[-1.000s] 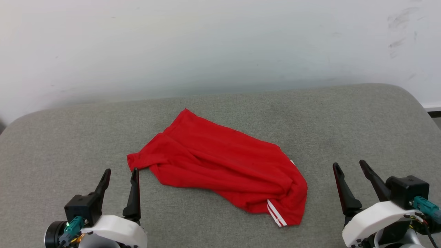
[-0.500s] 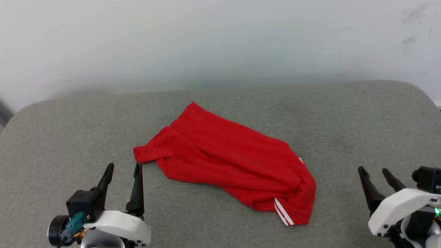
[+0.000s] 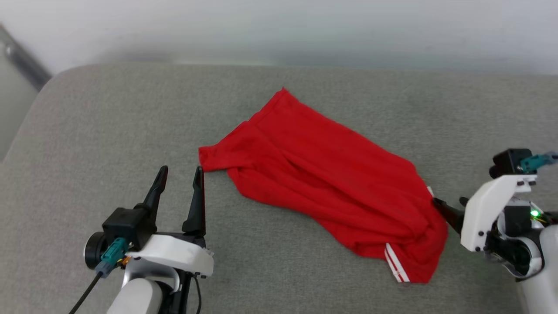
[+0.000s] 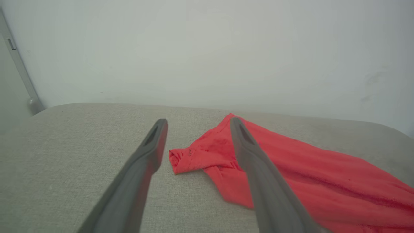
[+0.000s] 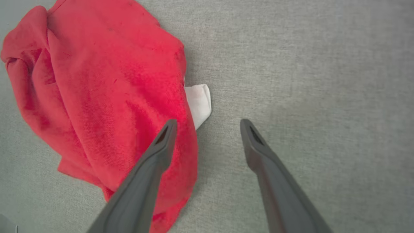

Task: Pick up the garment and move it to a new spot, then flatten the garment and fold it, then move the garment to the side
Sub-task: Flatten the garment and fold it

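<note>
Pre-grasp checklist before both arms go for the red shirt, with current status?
1. The left gripper is open: ok.
2. The right gripper is open: ok.
3. Both are empty, and the garment lies on the grey cushion: ok.
4. The right gripper straddles the garment's edge by the white sleeve: ok.
5. The left gripper touches the garment's near corner: not ok.
6. The garment lies flat: not ok, bunched and creased.

Red garment lies crumpled, bunched on grey cushion.
</note>
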Controlling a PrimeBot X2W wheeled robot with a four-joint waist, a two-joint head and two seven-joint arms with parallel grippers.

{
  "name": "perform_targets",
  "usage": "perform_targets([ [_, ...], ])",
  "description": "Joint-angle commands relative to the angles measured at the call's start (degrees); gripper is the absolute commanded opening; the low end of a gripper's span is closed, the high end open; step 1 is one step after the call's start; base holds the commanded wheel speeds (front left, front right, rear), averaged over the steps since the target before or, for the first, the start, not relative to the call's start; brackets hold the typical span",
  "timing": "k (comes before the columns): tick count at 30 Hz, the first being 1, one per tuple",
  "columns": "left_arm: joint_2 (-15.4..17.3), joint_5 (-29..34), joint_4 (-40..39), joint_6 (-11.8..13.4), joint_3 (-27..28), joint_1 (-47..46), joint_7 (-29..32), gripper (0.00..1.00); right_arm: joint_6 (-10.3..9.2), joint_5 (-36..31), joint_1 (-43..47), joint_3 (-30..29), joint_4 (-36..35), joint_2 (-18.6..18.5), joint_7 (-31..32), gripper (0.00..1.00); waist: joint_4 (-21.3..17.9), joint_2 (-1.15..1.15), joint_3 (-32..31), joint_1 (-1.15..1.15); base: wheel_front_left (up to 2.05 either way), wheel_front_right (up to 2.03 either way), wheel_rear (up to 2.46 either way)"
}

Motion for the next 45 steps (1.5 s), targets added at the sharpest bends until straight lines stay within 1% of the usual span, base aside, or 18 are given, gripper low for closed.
perform_targets([
  [1, -0.29, 0.21, 0.25, -0.36, -0.16, -0.88, -0.36, 1.00, -0.02, 0.57, -1.47, 0.96, 0.74, -0.44, 0.35, 1.00, 2.12, 0.00, 2.25, 0.00, 0.00, 0.00, 0.00],
  [6, -1.14, 0.55, 1.87, -1.05, -0.15, -2.50, -0.93, 1.00, -0.02, 2.76, -4.44, 5.45, 5.26, -1.17, 1.35, 1.00, 3.36, 0.00, 4.13, 0.00, 0.00, 0.00, 0.00],
  [9, -1.56, 0.59, 2.82, -1.45, -0.13, -3.02, -1.06, 1.00, -0.02, 3.75, -3.98, 7.45, 9.34, -1.08, 3.15, 1.00, 3.70, 0.00, 4.55, 0.00, 0.00, 0.00, 0.00],
  [10, -1.61, 0.63, 3.11, -1.58, -0.10, -3.13, -1.08, 1.00, -0.03, 4.21, -3.59, 7.80, 10.40, -0.87, 3.76, 0.76, 3.75, 0.00, 4.59, 0.00, 0.00, 0.00, 0.00],
  [11, -1.66, 0.69, 3.35, -1.71, -0.07, -3.25, -1.14, 1.00, -0.03, 4.66, -3.42, 8.33, 11.29, -0.75, 4.48, 0.30, 3.73, 0.00, 4.59, 0.00, 0.00, 0.00, 0.00],
  [12, -1.62, 0.79, 3.57, -1.79, -0.01, -3.31, -1.20, 1.00, -0.02, 4.95, -3.36, 8.82, 11.77, -0.79, 4.80, 0.00, 3.65, 0.00, 4.51, 0.00, 0.00, 0.00, 0.00],
  [17, -1.50, 0.83, 4.58, -1.72, 0.47, -2.68, -1.33, 1.00, -0.02, 5.37, -4.52, 9.14, 10.65, -1.38, 2.65, 0.00, 2.46, 0.00, 3.31, 0.00, 0.00, 0.00, 0.00],
  [19, -1.21, 0.87, 4.96, -1.74, 0.92, -1.87, -1.36, 1.00, -0.02, 4.83, -5.56, 8.67, 8.24, -2.51, 0.10, 0.00, 1.04, 0.00, 1.89, 0.00, 0.00, 0.00, 0.00],
  [21, -1.20, 0.78, 4.94, -1.72, 1.02, -1.53, -1.37, 1.00, -0.02, 4.54, -5.56, 8.20, 7.27, -2.84, -0.60, 0.00, 0.53, 0.00, 1.42, 0.00, 0.00, 0.00, 0.00],
  [24, -0.68, 0.65, 4.83, -1.29, 1.67, -0.19, -1.41, 1.00, -0.02, 2.18, -2.73, 5.58, 2.91, -3.68, -2.96, 0.00, -1.82, 0.00, -0.49, 0.00, 0.00, 0.00, 0.00],
  [25, -0.68, 0.65, 4.83, -1.29, 1.67, -0.19, -1.41, 1.00, -0.02, 2.18, -2.73, 5.58, 2.91, -3.68, -2.96, 0.00, -1.82, 0.00, -0.49, 0.00, 0.00, 0.00, 0.00],
  [27, -0.51, 0.52, 4.65, -1.01, 1.86, 0.61, -1.42, 1.00, -0.02, 0.85, 0.14, 3.02, 0.42, -3.62, -3.47, 0.00, -2.85, 0.00, -1.38, 0.00, 0.00, 0.00, 0.00],
  [32, -0.16, 0.09, 4.44, -0.48, 2.06, 2.33, -1.13, 1.00, -0.02, -1.75, 11.90, -3.44, -5.75, -0.38, -1.22, 0.00, -4.71, 0.00, -2.76, 0.00, 0.00, 0.00, 0.00],
  [36, 0.13, -0.19, 4.26, -0.30, 2.03, 3.22, -0.71, 1.00, -0.02, -2.82, 19.85, -6.38, -7.52, 4.12, 1.04, 0.00, -5.52, 0.00, -3.25, 0.00, 0.00, 0.00, 0.00],
  [37, 0.23, -0.24, 4.27, -0.23, 2.00, 3.42, -0.63, 1.00, -0.02, -2.72, 20.93, -6.51, -7.55, 5.27, 1.09, 0.10, -5.67, 0.00, -3.35, 0.00, 0.00, 0.00, 0.00],
  [38, 0.30, -0.36, 4.19, -0.15, 2.01, 3.51, -0.55, 1.00, -0.02, -3.27, 21.71, -6.46, -7.72, 5.88, 0.46, 0.69, -5.78, 0.00, -3.42, 0.00, 0.00, 0.00, 0.00],
  [39, 0.40, -0.39, 4.09, -0.08, 2.07, 3.54, -0.52, 1.00, -0.02, -3.49, 22.22, -6.56, -7.80, 6.63, -0.43, 1.00, -5.87, 0.00, -3.49, 0.00, 0.00, 0.00, 0.00],
  [45, 0.93, -0.58, 3.80, 0.17, 2.03, 4.87, -0.10, 1.00, -0.02, -4.98, 23.34, -5.95, -11.14, 8.37, -11.09, 1.00, -6.21, 0.00, -4.70, 0.00, 0.00, 0.00, 0.00],
])
